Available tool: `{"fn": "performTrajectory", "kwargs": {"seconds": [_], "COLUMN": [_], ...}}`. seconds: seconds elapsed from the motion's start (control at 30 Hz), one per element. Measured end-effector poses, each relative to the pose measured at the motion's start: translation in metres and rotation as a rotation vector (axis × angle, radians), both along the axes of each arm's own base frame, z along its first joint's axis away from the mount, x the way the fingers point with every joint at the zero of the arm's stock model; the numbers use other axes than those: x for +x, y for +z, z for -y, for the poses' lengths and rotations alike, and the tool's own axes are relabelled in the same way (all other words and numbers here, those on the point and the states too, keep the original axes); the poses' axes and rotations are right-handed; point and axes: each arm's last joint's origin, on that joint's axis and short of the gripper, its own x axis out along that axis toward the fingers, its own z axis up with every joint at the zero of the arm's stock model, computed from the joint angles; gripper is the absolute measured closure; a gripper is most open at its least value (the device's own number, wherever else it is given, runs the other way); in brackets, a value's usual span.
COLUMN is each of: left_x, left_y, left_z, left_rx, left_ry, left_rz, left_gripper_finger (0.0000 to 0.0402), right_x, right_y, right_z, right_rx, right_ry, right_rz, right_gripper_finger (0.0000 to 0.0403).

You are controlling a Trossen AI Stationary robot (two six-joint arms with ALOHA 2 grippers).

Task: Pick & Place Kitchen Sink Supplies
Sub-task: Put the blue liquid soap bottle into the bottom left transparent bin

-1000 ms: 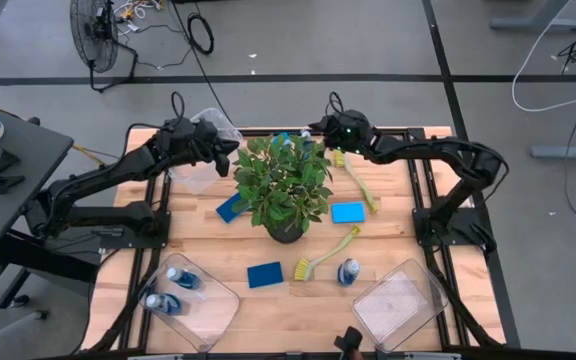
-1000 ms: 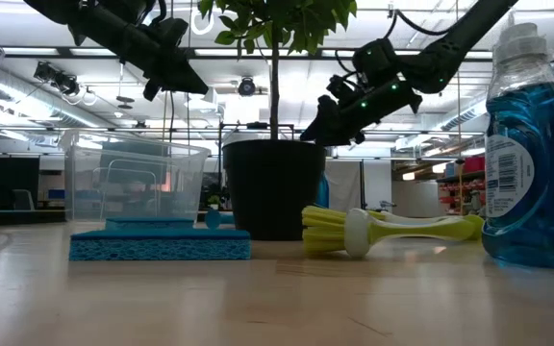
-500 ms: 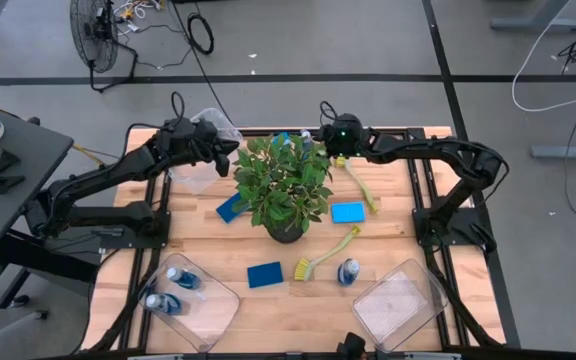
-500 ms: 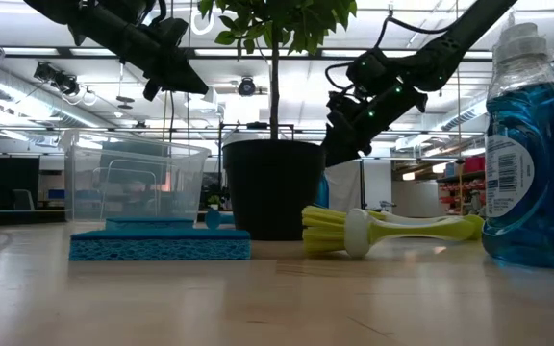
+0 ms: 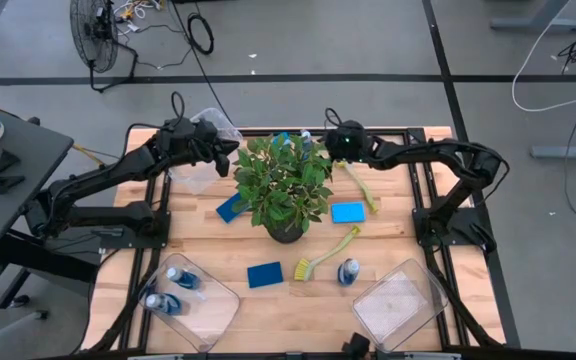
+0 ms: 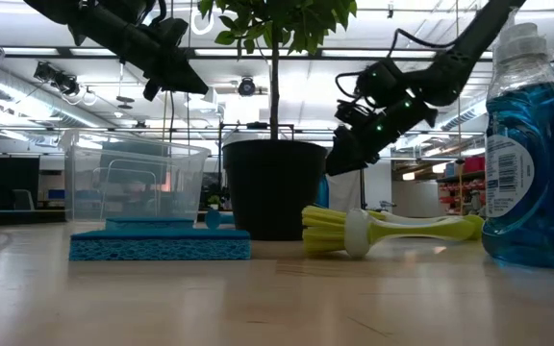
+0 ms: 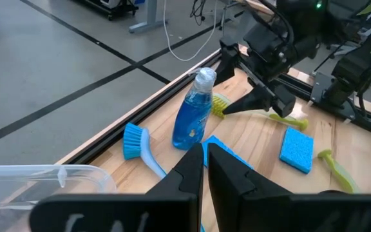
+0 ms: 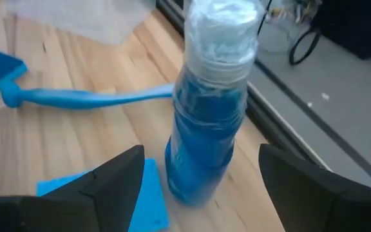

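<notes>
The right gripper (image 5: 320, 141) has come down near the table's far edge; its jaws stand apart before an upright blue bottle (image 8: 212, 106). The left gripper (image 5: 230, 160), jaws together, hovers nearby. One clear bin (image 5: 213, 310) contains two bottles (image 5: 171, 289); the other bin (image 5: 400, 305) holds nothing.

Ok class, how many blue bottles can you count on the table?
4 bottles: two in the high view's lower-left bin, one beside the lower-right bin, one at the far edge behind the plant, which may hide others.
</notes>
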Motion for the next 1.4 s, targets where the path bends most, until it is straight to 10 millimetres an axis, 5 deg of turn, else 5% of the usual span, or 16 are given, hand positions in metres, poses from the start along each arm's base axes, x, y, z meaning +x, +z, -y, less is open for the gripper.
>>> {"fn": "performTrajectory", "kwargs": {"seconds": [0.6, 1.1, 1.4], "left_x": [0.0, 0.0, 0.0], "left_y": [0.0, 0.0, 0.0], "left_z": [0.0, 0.0, 0.0], "left_rx": [0.0, 0.0, 0.001], "left_ry": [0.0, 0.001, 0.0], "left_rz": [0.001, 0.001, 0.0], "left_gripper_finger": [0.0374, 0.0374, 0.0374], "right_x": [-0.018, 0.007, -0.002], "right_y": [-0.021, 0.008, 0.004], "right_z": [-0.011, -0.004, 0.005], "right_rx": [-0.05, -0.042, -0.014], "right_ry": [0.021, 0.017, 0.01], "right_rz": [0.114, 0.101, 0.074], "right_gripper_finger": [0.0097, 0.0097, 0.0097]}}
